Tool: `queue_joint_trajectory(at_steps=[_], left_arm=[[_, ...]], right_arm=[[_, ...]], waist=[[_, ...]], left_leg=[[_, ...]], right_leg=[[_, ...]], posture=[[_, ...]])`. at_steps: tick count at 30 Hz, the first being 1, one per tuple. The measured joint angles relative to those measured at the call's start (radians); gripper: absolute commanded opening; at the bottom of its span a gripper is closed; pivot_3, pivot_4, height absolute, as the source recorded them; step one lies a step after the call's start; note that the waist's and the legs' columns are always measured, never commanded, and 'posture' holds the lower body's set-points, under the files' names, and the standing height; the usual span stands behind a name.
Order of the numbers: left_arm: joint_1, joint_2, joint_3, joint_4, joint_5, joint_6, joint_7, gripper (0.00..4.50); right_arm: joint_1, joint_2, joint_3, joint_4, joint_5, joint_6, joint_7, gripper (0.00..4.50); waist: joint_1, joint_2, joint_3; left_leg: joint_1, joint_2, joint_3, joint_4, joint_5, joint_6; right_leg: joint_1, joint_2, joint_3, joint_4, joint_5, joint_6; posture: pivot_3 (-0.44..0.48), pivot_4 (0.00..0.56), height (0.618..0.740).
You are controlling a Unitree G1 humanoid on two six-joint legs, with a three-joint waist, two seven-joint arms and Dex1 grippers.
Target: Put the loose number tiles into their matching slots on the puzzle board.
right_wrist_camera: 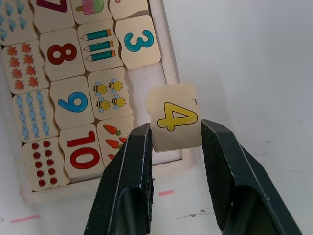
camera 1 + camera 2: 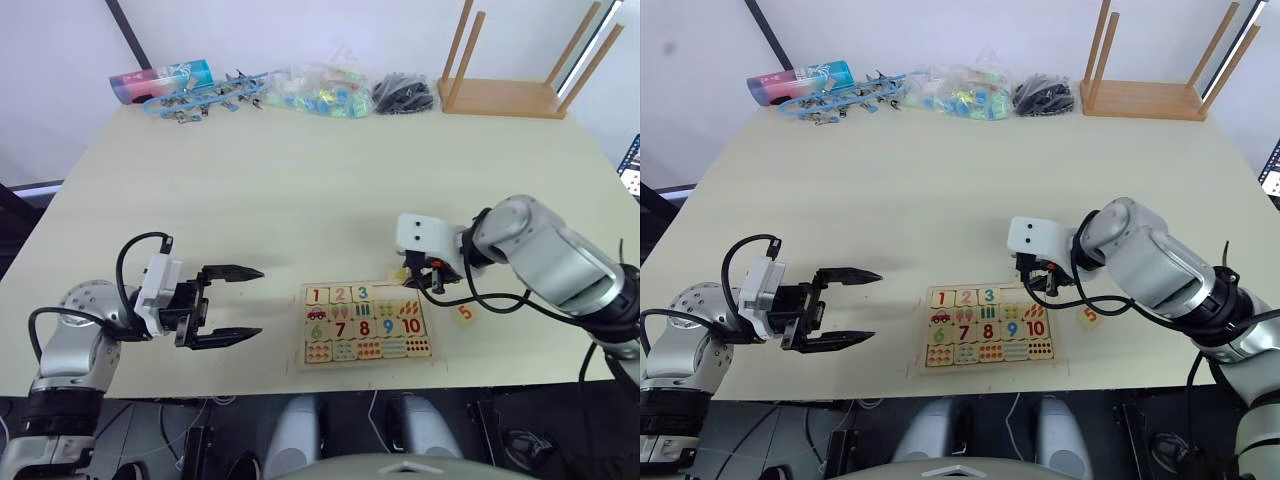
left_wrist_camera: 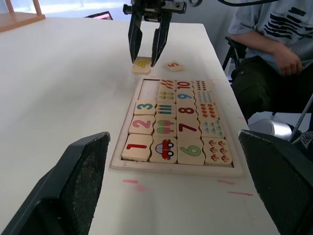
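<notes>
The puzzle board (image 2: 365,352) lies near the table's front edge, with tiles 1, 2 and 3 seated in its top row. Past the 3, two slots (image 3: 149,91) stand empty. My right gripper (image 1: 171,128) is shut on the yellow number 4 tile (image 1: 173,117), which sits just off the board's far rim beside those slots. The orange number 5 tile (image 2: 464,312) lies loose on the table to the right of the board. My left gripper (image 2: 258,302) hovers open and holding nothing, left of the board.
A wooden stand with upright dowels (image 2: 505,95) sits at the back right. Bags of small parts (image 2: 325,92), black pieces (image 2: 404,95), blue clips (image 2: 200,100) and a tube (image 2: 160,80) line the far edge. A person (image 3: 274,44) sits beyond the table's front edge, toward the right.
</notes>
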Motion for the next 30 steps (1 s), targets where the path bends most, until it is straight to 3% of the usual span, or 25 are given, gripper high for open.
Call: queue_joint_trajectory(at_steps=[30], left_arm=[[0.012, -0.017, 0.003, -0.084, 0.000, 0.064, 0.010, 4.50]], right_arm=[[-0.070, 0.068, 0.156, 0.000, 0.078, 0.102, -0.162, 0.90]], waist=[[-0.002, 0.000, 0.000]], left_leg=[[0.000, 0.000, 0.000, 0.000, 0.000, 0.000]], right_leg=[[-0.002, 0.000, 0.000, 0.000, 0.000, 0.000]], posture=[[0.000, 0.150, 0.737]])
